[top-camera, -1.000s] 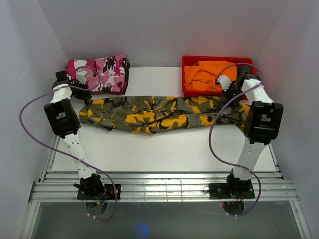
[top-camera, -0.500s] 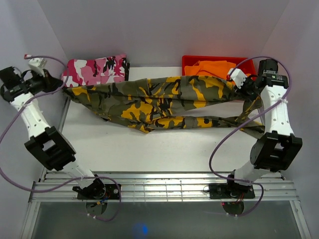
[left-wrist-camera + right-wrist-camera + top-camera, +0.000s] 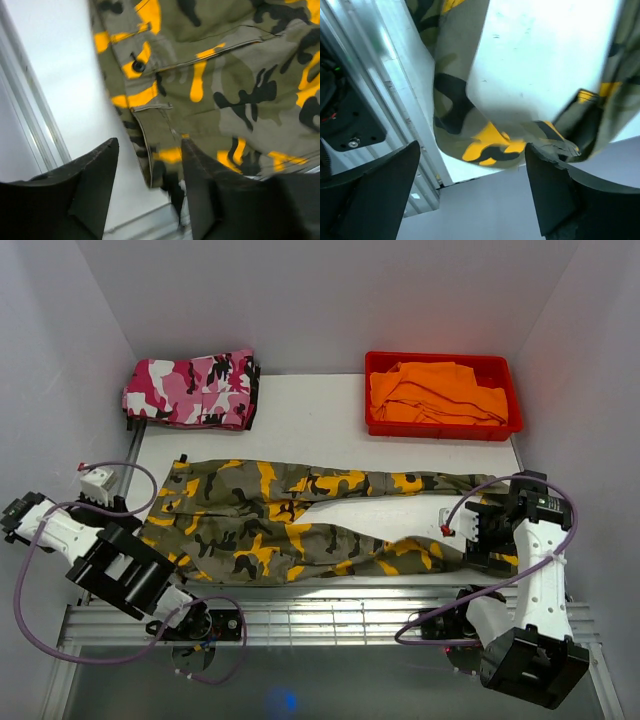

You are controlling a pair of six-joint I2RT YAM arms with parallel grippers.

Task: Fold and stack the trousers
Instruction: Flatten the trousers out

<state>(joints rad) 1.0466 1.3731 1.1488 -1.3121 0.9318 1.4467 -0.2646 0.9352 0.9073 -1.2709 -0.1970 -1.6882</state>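
Trousers: yellow-camo trousers [image 3: 300, 520] flat across the near tabletop [image 3: 320, 420], waist left.
Left wrist only: waistband button [image 3: 138, 65]; left hand [image 3: 150, 185] fingers apart, empty.
Right wrist only: leg hem [image 3: 582, 97]; right hand [image 3: 470, 195] spread wide.
Vs 0.5 s ago: both let go, trousers dropped nearer.

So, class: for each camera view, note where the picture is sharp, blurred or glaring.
Top external view: evenly lit and sharp across the green-and-yellow camouflage trousers. Left wrist view: the black button is fairly crisp, while the dark gripper fingers up close are soft. Right wrist view: the cloth edges are smeared, and the white table is almost washed out.
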